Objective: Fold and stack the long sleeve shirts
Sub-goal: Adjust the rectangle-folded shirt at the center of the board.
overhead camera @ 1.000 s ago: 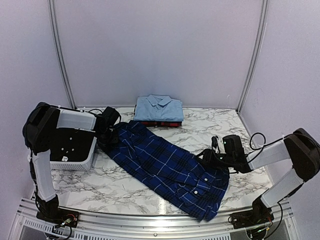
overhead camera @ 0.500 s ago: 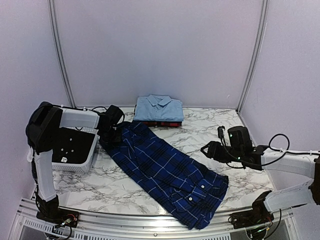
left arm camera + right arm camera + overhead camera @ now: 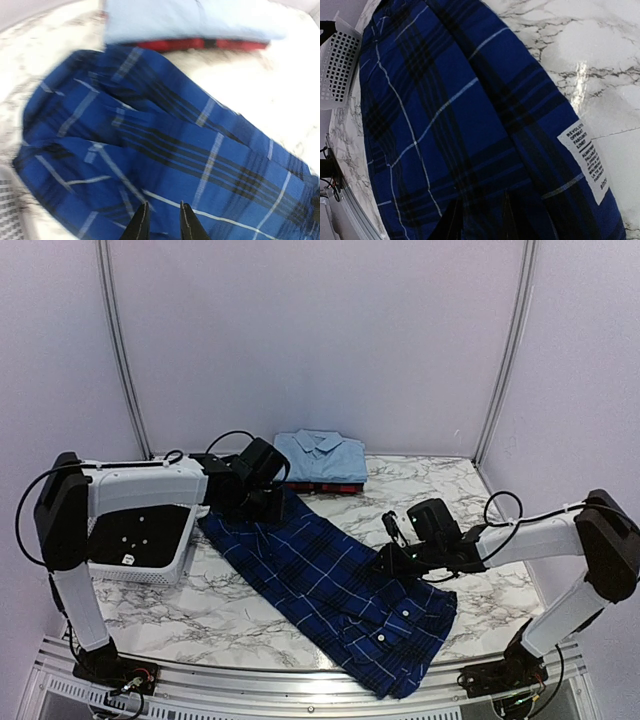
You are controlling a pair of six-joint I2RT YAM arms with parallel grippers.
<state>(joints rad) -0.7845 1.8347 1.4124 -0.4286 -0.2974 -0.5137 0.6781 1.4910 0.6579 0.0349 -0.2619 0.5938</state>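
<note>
The left end effector (image 3: 162,227) hangs just above the navy plaid shirt (image 3: 330,580), its two fingers a narrow gap apart with flat cloth showing between them and nothing caught. Ahead of it, past the shirt's far edge, the light blue shirt (image 3: 320,455) lies folded on top of the folded red-and-black plaid shirt (image 3: 320,486). The white slotted basket (image 3: 150,565) sits off to its left.

The right end effector (image 3: 480,220) hovers just above the same navy shirt, fingers slightly apart with nothing between them. A white label (image 3: 585,157) lies just to the right of these fingers, and bare marble tabletop (image 3: 430,490) lies beyond that.
</note>
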